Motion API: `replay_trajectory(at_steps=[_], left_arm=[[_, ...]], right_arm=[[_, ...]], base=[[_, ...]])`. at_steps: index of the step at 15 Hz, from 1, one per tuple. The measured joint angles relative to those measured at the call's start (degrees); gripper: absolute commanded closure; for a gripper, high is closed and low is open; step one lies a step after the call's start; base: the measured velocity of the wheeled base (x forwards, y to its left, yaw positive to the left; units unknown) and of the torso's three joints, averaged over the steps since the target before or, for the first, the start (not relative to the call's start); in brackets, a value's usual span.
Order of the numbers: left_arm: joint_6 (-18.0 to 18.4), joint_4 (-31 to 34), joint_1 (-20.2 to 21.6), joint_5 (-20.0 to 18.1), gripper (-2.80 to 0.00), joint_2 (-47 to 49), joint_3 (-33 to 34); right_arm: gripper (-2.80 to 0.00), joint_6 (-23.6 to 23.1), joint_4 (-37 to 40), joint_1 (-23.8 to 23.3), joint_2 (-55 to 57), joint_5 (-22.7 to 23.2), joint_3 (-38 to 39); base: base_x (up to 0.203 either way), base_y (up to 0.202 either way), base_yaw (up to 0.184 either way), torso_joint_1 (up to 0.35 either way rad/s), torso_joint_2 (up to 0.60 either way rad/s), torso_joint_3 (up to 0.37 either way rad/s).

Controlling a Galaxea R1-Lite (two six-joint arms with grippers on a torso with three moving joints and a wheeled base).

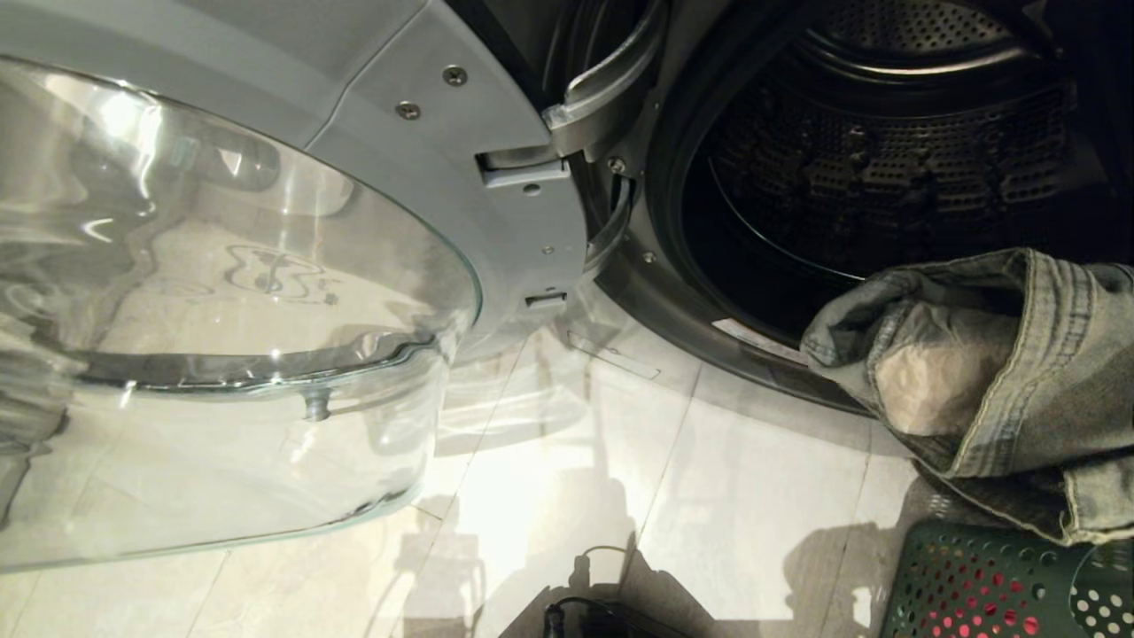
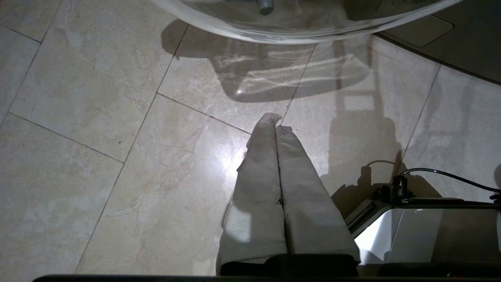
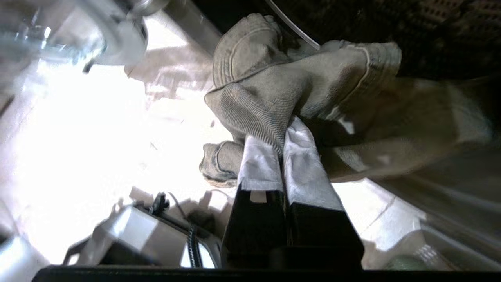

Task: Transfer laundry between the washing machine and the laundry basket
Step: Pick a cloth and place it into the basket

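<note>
The washing machine stands with its door swung wide; the glass door [image 1: 221,292] fills the left of the head view and the dark perforated drum [image 1: 886,159] gapes at upper right. A faded grey-green denim garment [image 1: 992,372] hangs in front of the drum's lower rim, above the green laundry basket [image 1: 974,576], where red cloth [image 1: 983,611] shows through the holes. My right gripper [image 3: 282,135] is shut on a fold of that denim garment [image 3: 274,86]; the arm itself is hidden in the head view. My left gripper [image 2: 276,123] hangs shut and empty over the floor tiles.
Pale floor tiles [image 1: 709,478] lie between the door and the basket. The robot's base with a black cable [image 1: 585,611] sits at the bottom centre, seen too as a base corner [image 2: 391,235] beside the left gripper. The glass bowl's rim [image 2: 297,31] hangs ahead of the left arm.
</note>
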Motion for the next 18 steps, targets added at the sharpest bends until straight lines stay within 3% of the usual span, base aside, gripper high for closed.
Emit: replay_trajectory(at_steps=[2,8,12,15,18], left_arm=[[0.0,0.0,0.0,0.0,0.00,0.0,0.0],[0.0,0.0,0.0,0.0,0.00,0.0,0.0],[0.0,0.0,0.0,0.0,0.00,0.0,0.0],[0.0,0.0,0.0,0.0,0.00,0.0,0.0],[0.0,0.0,0.0,0.0,0.00,0.0,0.0]], right_arm=[[0.00,0.5,1.3,1.1,-2.9,1.0,-3.3],[0.00,0.3,2.8,2.1,-5.9,1.9,-0.7],[0.00,-0.1,3.1,1.8,-6.5,5.2,-1.3],[0.00,-0.1,5.1,1.7,-7.7,10.2,-3.6],[0.00,0.0,13.0,1.7,-9.2,20.0,-8.4]], base=[[0.000,0.000,0.000,0.000,0.00,0.000],[0.000,0.000,0.000,0.000,0.00,0.000],[0.000,0.000,0.000,0.000,0.00,0.000],[0.000,0.000,0.000,0.000,0.00,0.000],[0.000,0.000,0.000,0.000,0.00,0.000]])
